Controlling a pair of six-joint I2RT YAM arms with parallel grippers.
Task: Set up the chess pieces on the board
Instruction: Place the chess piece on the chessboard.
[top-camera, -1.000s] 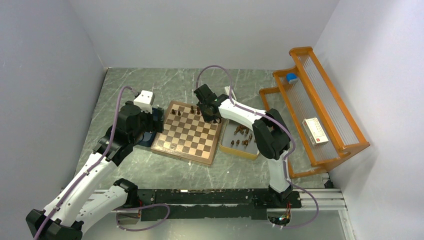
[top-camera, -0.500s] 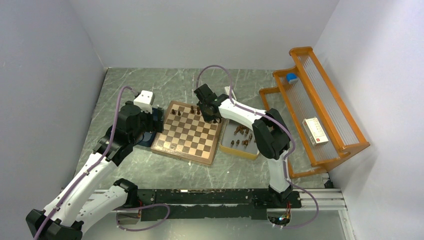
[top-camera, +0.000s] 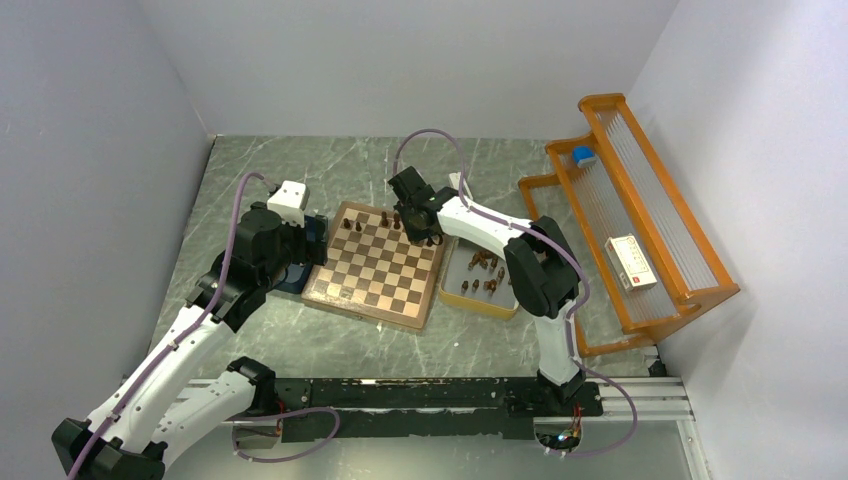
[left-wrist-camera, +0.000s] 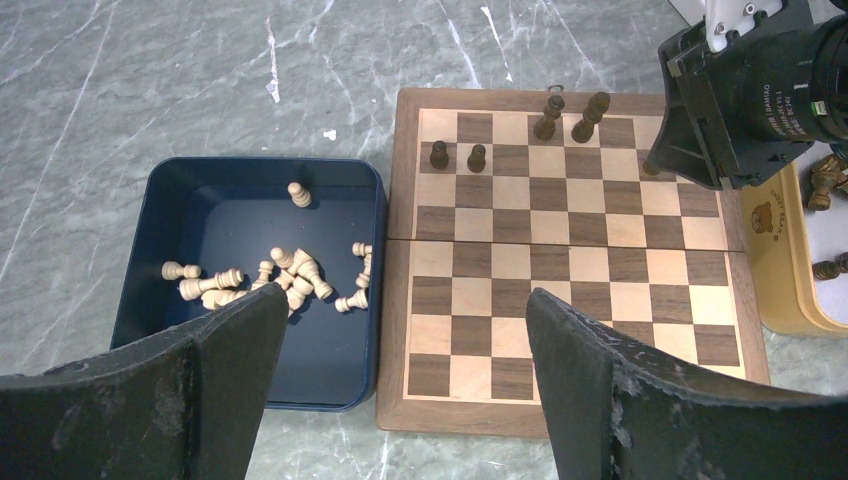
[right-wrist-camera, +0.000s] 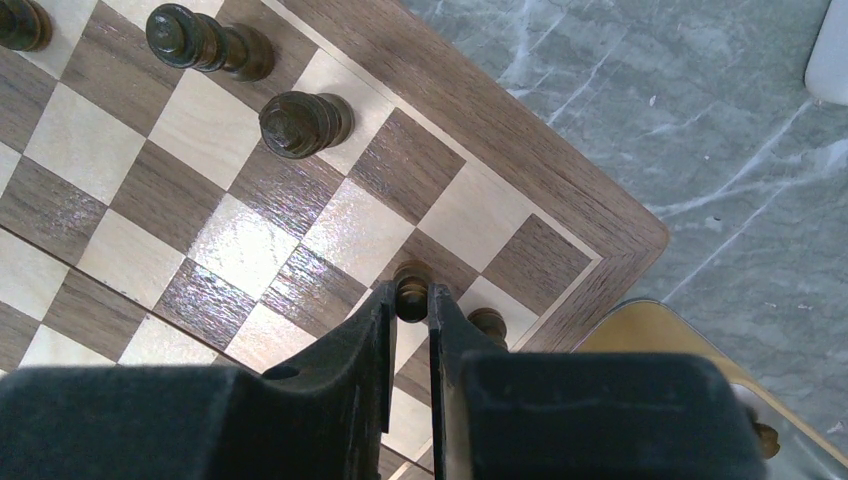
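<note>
Grey-green marble table (top-camera: 300, 170) holds the board (top-camera: 380, 275) in the middle. The right claw (right-wrist-camera: 408, 312) is pinched shut on a small dark chess piece (right-wrist-camera: 411, 287) at the board's far right corner. The left claw (left-wrist-camera: 400, 330) hangs wide open, holding nothing, by the blue tray (left-wrist-camera: 150, 230) on the left

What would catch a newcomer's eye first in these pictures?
The wooden board in the middle, dark chess pieces on its far rows. The right gripper pinches one dark piece at the board's corner, while the open left gripper hovers above a blue tray of pale pieces.
</note>
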